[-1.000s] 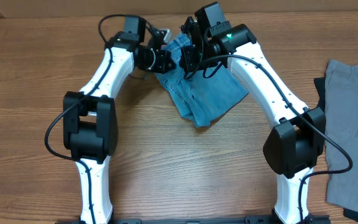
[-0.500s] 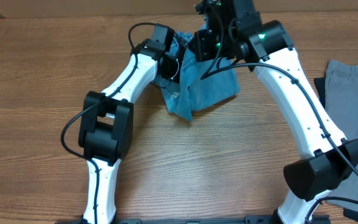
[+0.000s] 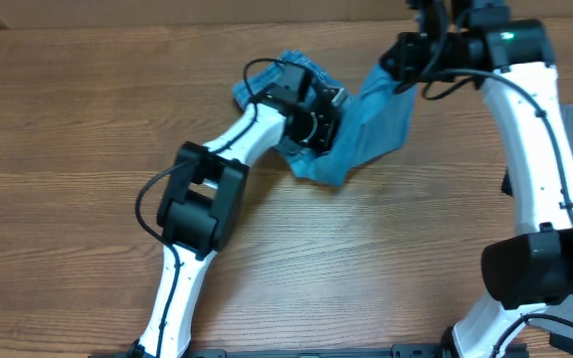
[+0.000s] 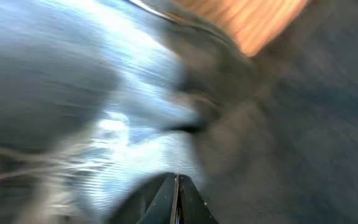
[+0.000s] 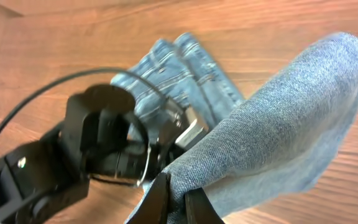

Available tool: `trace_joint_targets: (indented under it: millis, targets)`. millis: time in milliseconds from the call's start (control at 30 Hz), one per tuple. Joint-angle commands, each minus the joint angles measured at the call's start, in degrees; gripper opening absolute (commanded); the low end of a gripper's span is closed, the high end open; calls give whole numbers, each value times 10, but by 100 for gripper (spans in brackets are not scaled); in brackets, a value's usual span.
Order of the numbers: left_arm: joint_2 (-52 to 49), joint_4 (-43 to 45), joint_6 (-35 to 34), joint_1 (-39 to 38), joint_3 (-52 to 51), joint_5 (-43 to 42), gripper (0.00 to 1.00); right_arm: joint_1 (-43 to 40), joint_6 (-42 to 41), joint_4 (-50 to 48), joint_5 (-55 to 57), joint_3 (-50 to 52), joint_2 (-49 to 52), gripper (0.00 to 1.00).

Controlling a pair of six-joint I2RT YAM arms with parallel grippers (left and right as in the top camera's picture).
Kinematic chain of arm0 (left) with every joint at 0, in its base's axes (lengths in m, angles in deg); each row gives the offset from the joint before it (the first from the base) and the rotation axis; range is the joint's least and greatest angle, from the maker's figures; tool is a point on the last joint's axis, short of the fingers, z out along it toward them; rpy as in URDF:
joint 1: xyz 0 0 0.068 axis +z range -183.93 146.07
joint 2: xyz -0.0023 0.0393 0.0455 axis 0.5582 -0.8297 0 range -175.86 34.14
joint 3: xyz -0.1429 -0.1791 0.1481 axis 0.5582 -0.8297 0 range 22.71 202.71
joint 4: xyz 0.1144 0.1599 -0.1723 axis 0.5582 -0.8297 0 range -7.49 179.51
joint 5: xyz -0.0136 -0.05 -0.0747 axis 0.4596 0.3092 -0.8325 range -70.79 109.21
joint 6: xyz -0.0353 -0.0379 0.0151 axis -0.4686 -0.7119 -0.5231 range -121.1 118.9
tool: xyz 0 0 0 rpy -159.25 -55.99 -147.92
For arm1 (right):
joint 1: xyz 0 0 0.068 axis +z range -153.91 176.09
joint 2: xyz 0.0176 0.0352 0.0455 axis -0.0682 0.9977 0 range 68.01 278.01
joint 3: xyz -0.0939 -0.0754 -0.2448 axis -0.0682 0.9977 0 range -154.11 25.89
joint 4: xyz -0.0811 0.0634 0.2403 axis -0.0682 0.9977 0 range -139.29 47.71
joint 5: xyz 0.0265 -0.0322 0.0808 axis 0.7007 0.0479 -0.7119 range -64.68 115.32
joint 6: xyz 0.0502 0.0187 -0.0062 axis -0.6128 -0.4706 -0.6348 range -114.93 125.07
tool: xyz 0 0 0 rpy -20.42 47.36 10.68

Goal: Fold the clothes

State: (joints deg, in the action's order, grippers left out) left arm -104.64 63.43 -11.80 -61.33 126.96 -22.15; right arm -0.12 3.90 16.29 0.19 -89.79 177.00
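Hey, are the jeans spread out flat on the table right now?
No: the right gripper pinches a bunched fold of the jeans above the table.

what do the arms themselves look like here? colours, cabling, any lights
Left arm and right arm: white links with chunky black joint housings, a thin black cable looping outside each. Green light near the right wrist. The right gripper is black.
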Motion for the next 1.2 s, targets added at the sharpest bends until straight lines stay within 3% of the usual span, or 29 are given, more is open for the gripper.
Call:
trace_joint_targets:
  millis: [0,167,333,533,667,933,1033,1167]
  targets:
    - [-3,19,-75,-40,41,24,4,-49,60,-5,-66,-15,-35,4]
    - [-3,-31,-100,-60,145,144,4,-88,120,7,-115,-36,-35,4]
    - [-3,-162,-110,-55,264,219,4,-89,137,15,-114,-37,-35,4]
    - [-6,-339,-111,-55,287,193,4,-89,136,12,-94,-37,-35,4]
    - [-6,-393,-107,-57,259,171,4,-89,136,20,-88,-37,-35,4]
    - [-6,-278,-114,-56,168,122,4,-89,145,35,-89,-37,-35,4]
    - [-6,-196,-130,-57,101,33,4,-89,152,43,-88,-37,-35,4]
    - [-6,-156,-146,-65,45,-36,4,-89,151,42,-84,-37,-35,4]
